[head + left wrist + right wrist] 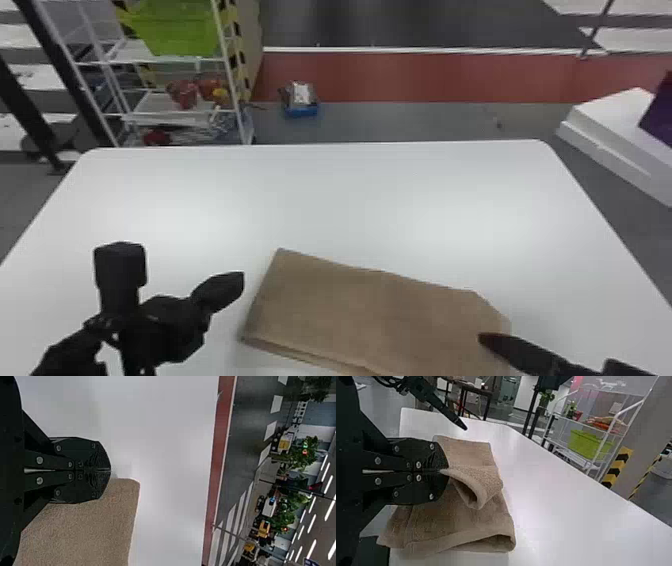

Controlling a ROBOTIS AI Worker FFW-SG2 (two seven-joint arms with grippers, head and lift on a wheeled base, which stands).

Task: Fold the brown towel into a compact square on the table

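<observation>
A: State the position of the brown towel (370, 310).
B: Folded in layers, it lies on the near part of the white table (325, 200), from the middle toward the right.

A: State the condition of the right gripper (486, 340).
B: Located over the towel's right part. Its two flat fingers are closed on the towel, pinching the end of a flap (484, 481). The flap curls up from the layers beneath.

A: And the left gripper (237, 281)?
B: Located just beside the towel's left edge. Its fingers are pressed together, with nothing seen between them. Contact with the table cannot be confirmed from this angle.

A: List the surroundings.
B: Beyond the table's far left side, a white rack (155, 103) carries a green crate (175, 30).
</observation>
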